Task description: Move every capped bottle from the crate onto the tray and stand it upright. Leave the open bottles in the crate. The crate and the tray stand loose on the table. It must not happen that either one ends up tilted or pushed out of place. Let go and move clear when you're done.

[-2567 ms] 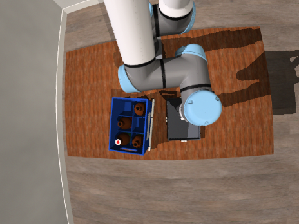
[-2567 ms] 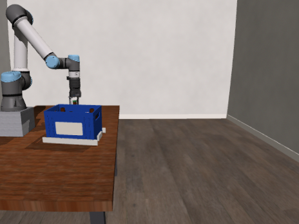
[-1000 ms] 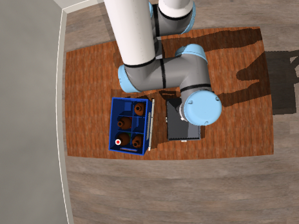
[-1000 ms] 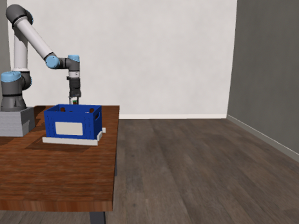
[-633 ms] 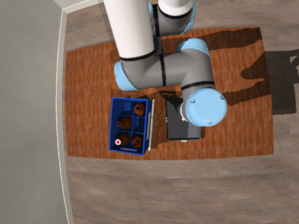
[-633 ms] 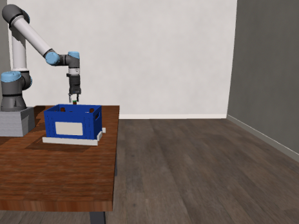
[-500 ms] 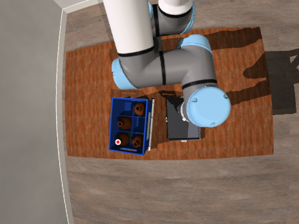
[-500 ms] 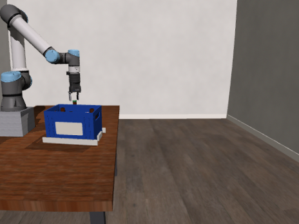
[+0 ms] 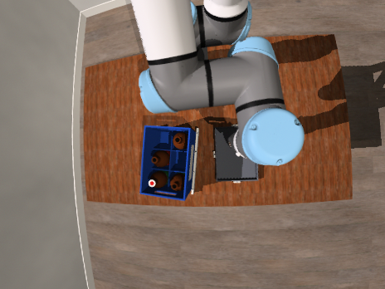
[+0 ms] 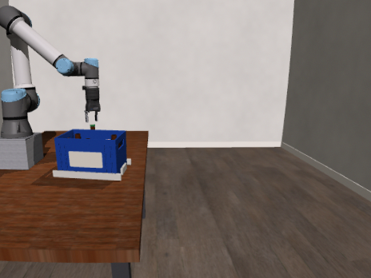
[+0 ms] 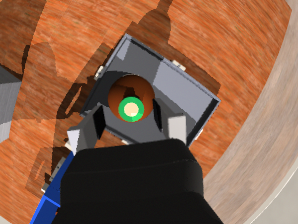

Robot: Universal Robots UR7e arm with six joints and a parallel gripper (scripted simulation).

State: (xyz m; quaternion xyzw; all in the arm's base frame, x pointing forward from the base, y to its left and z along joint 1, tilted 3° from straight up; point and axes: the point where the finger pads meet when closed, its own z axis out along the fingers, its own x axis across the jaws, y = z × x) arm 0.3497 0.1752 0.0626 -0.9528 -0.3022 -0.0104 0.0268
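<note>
A brown bottle with a green cap (image 11: 131, 108) stands upright on the dark grey tray (image 11: 160, 92). My gripper (image 11: 128, 112) hangs straight above it, open and empty, with the fingers clear of the cap on either side. In the side view the gripper (image 10: 92, 117) is a little above the green cap (image 10: 93, 126). The blue crate (image 9: 170, 163) stands beside the tray (image 9: 234, 159). It holds a bottle with a red and white cap (image 9: 152, 183) and three open brown bottles (image 9: 178, 141), (image 9: 157, 159), (image 9: 176, 182). The arm hides the gripper in the overhead view.
The crate (image 10: 91, 149) has a white panel on one side and stands near the table's edge. The arm's grey base block (image 10: 16, 149) stands at the back of the table. A corner of the crate (image 11: 49, 203) shows in the wrist view.
</note>
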